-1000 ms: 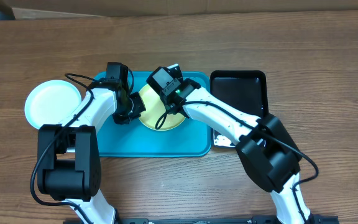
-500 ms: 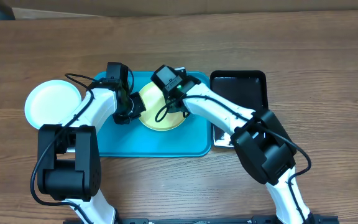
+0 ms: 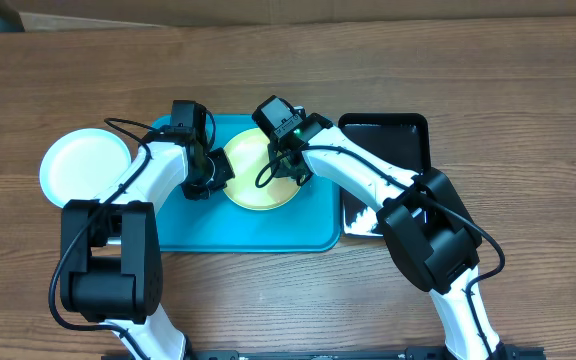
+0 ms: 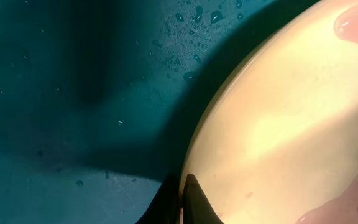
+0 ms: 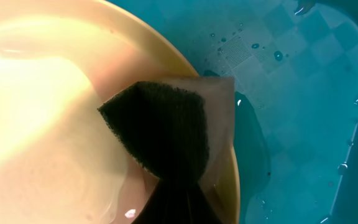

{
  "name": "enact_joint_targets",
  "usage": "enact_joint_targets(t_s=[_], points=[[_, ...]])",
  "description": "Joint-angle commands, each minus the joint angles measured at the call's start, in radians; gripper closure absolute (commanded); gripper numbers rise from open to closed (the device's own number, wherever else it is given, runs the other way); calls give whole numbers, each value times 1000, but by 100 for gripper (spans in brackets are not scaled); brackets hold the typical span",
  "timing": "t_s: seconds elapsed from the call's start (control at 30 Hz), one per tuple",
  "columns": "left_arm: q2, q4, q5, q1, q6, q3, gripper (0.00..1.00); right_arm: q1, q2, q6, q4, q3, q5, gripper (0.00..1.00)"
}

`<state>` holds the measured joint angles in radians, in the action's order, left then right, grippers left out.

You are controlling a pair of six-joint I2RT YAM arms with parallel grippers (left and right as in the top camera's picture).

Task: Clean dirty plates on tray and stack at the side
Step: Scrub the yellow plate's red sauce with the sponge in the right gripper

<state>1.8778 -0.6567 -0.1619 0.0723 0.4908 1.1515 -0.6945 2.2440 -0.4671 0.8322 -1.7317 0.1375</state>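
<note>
A yellow-green plate (image 3: pixel 253 190) lies in the turquoise tray (image 3: pixel 238 232). My left gripper (image 3: pixel 218 175) is shut on its left rim; in the left wrist view the fingertips (image 4: pixel 191 202) pinch the edge of the wet plate (image 4: pixel 278 124) over the tray floor (image 4: pixel 73 93). My right gripper (image 3: pixel 290 172) is shut on a dark sponge (image 5: pixel 163 130) with a pale backing. The sponge is pressed on the plate (image 5: pixel 42 112) near its right rim, with the right gripper (image 5: pixel 179 202) behind it. A white plate (image 3: pixel 86 165) sits on the table left of the tray.
A glossy black tray (image 3: pixel 388 145) stands right of the turquoise one, with something white (image 3: pixel 363 222) at its near end. Water drops lie on the tray floor (image 5: pixel 303 93). Both arms reach in over the turquoise tray from opposite sides.
My right arm has turned and come down slightly, keeping the sponge on the plate near its right rim. The left gripper has held the plate's left rim without moving.
</note>
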Motion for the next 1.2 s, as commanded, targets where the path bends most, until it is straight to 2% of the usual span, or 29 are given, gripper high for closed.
enact_joint_targets(t_s=[0.0,0.4,0.67,0.77,0.97,1.17], points=[[13,0,22,7,-19,-18,96,-3,56,-8,5,18,-104,96],[13,0,22,7,-19,-18,96,0,55,6,-82,18,-477,96],[13,0,23,7,-20,-18,96,90,-28,29,-63,-114,-655,96],[13,0,23,7,-20,-18,96,142,-86,40,-24,-154,-656,96],[13,-1,23,7,-20,-18,96,254,-194,171,163,-173,-629,96],[13,0,23,7,-20,-18,96,377,-224,214,400,-172,-357,96]])
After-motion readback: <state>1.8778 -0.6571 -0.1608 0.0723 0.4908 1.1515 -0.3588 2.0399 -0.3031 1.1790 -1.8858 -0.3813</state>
